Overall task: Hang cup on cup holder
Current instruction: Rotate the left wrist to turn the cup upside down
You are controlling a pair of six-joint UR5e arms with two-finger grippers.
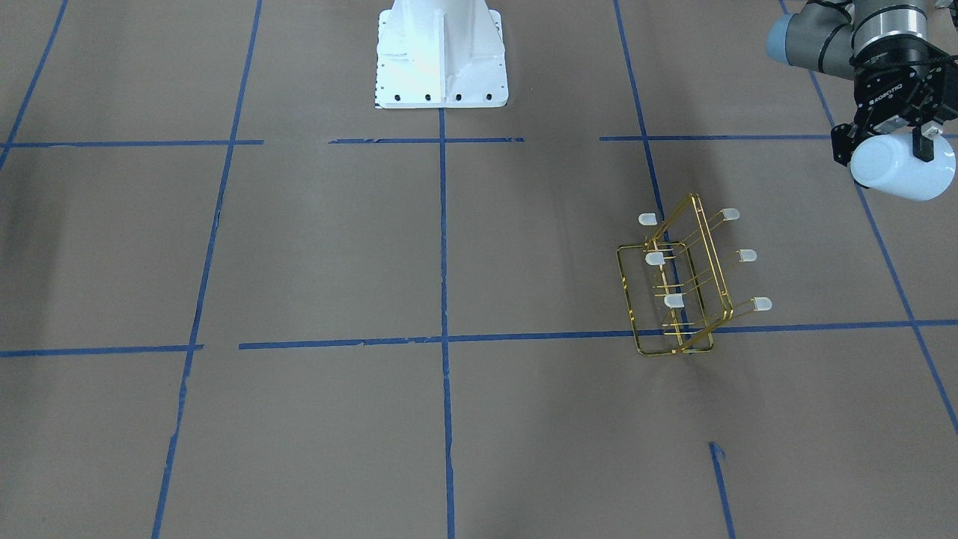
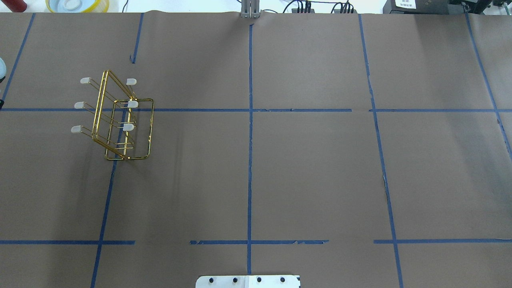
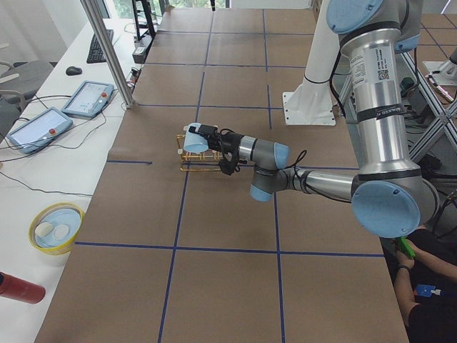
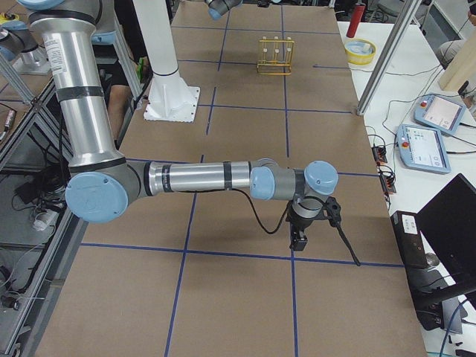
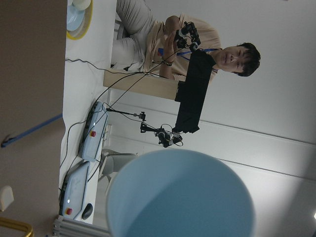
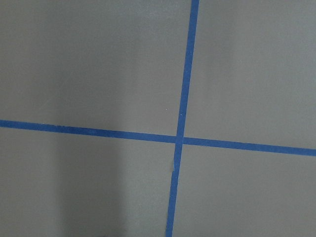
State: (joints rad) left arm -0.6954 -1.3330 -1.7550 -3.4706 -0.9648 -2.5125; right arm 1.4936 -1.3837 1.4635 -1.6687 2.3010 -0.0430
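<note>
The cup is a pale blue-white tumbler held on its side in the air, with my left gripper shut on it. In the left wrist view the cup fills the lower middle. The cup holder, a gold wire rack with white-capped prongs, stands on the brown table, lower and nearer the table's middle than the cup. It also shows in the overhead view as the cup holder at the left. In the exterior left view the cup hangs just in front of the rack. My right gripper points down over the table far from both; it is open.
The white robot base stands at the table's middle edge. Beyond the table's far edge are a yellow bowl, a red bottle, two teach pendants and a metal post. A seated person shows past the cup.
</note>
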